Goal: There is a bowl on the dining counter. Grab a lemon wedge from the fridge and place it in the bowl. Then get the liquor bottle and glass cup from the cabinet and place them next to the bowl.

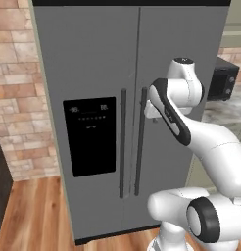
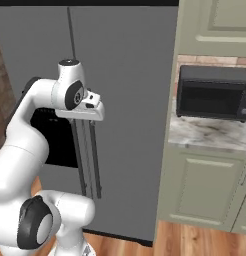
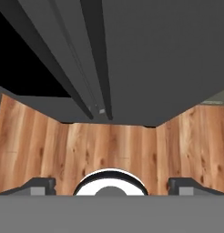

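The grey double-door fridge (image 1: 98, 63) stands with both doors closed, right in front of me. Its two long dark handles (image 1: 140, 142) run down the middle, beside the black dispenser panel (image 1: 89, 136). My gripper (image 1: 152, 111) hovers just right of the right-hand handle, well short of the door, and points down. In the hand view the gripper (image 3: 114, 184) is open, its fingertips (image 3: 41, 185) far apart with nothing between them, and the handles (image 3: 93, 68) run away above them. The lemon wedge, bowl, dining counter, liquor bottle and glass cup are out of view.
A black microwave (image 2: 212, 92) sits on a marble worktop (image 2: 205, 134) right of the fridge, over green base cabinets (image 2: 205, 192). A sage-green wall cabinet (image 2: 215, 25) hangs above it. A brick wall (image 1: 19, 98) flanks the fridge's left side. Wooden floor (image 1: 34, 211) lies below.
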Robot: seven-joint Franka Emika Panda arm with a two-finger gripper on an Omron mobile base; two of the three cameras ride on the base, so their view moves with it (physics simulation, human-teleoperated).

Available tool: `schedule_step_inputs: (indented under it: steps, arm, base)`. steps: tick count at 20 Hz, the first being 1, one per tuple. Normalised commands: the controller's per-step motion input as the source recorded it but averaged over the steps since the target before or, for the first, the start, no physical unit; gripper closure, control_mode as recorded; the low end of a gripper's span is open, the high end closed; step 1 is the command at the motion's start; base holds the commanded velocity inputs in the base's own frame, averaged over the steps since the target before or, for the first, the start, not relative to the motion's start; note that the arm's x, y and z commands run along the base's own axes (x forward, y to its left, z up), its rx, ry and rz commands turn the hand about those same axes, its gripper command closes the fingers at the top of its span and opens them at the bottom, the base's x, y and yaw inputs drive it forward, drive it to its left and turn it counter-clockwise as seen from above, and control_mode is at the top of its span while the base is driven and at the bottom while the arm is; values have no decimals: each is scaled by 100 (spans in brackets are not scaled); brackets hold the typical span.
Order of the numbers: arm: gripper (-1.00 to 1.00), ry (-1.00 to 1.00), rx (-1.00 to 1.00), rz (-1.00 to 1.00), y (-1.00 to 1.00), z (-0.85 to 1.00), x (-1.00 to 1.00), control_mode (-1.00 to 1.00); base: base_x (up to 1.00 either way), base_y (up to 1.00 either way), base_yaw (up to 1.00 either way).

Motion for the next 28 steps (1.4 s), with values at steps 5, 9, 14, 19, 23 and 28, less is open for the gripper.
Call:
schedule_step_inputs:
  steps: [5,9,14,19,23,28]
  arm:
    - [-100,0,0,0,0,0,0,100]
    - [-100,0,0,0,0,0,0,100]
    - [-100,0,0,0,0,0,0,100]
    - [-100,0,0,0,0,0,0,100]
    - [-100,0,0,0,0,0,0,100]
    - [-100,0,0,0,0,0,0,100]
  base:
    - [-11,25,0]
    - [-13,16,0]
    - [-20,29,0]
    - [-25,28,0]
    - [-33,12,0]
    - [-47,1,0]
